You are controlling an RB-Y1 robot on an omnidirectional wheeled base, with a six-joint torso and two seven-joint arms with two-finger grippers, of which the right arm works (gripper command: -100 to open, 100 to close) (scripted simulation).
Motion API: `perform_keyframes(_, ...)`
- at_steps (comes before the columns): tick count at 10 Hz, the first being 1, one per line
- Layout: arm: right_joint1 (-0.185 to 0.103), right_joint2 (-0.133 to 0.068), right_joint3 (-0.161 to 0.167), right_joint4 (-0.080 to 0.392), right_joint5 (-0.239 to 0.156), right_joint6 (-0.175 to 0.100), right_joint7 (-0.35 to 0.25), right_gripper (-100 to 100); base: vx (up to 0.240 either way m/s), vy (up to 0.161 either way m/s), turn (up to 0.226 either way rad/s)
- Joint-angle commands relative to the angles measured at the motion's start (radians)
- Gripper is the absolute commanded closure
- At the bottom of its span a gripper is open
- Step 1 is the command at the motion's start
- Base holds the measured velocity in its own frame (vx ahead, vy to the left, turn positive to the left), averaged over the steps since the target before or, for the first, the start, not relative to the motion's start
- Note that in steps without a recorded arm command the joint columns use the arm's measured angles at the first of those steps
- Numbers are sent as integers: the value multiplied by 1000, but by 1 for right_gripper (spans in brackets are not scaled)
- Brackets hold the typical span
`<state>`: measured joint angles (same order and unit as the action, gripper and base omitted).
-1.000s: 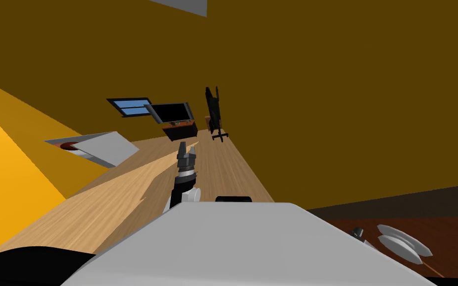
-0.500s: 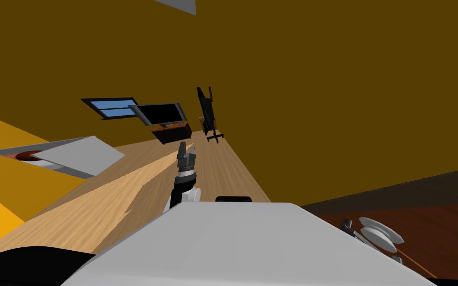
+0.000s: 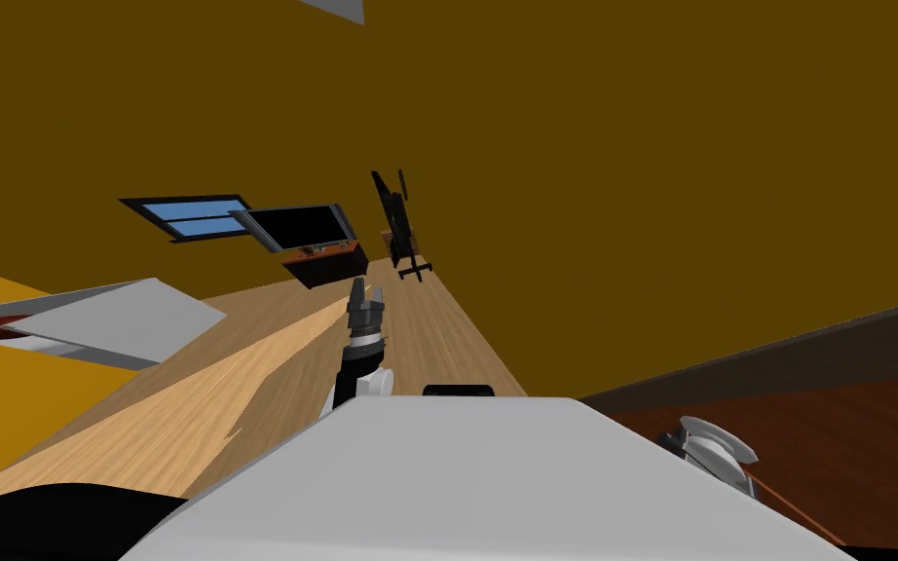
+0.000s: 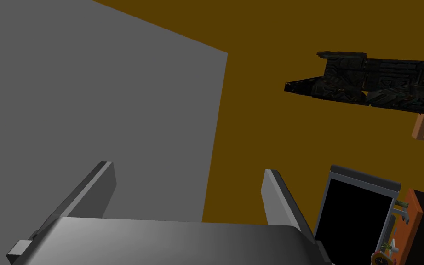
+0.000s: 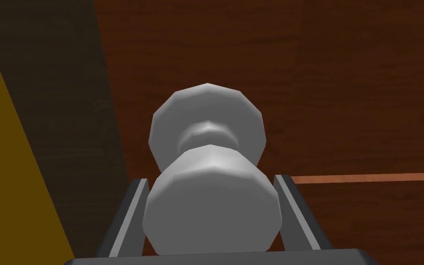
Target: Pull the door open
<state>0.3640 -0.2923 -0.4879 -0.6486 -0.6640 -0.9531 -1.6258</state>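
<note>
The right gripper is clamped on the rounded light grey door knob, a blade against each side. The knob sits on the dark reddish-brown wooden door, low at the robot's right. The left gripper points forward, blades apart.

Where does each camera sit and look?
Head view: on the head, looking down over the floor; left gripper shows.
Left wrist view: on the left hand, facing a grey surface; open fingers show.
Right wrist view: on the right hand, facing the door; right gripper holds the knob.
Shared: head and right wrist views show the knob.
</note>
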Motion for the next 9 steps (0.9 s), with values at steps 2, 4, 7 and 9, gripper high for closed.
perform_keyframes(2, -1, 2, 2, -1, 1, 0, 0, 100, -9, 17, 2)
perform_keyframes(4, -1, 2, 2, -1, 1, 0, 0, 100, -2, 4, -1)
perform_keyframes(7, 2, -9, 36, -1, 37, -8, -34, 100, -78, 138, -23)
perform_keyframes(9, 4, -17, 62, -3, 64, -16, -59, 100, -182, 140, 4)
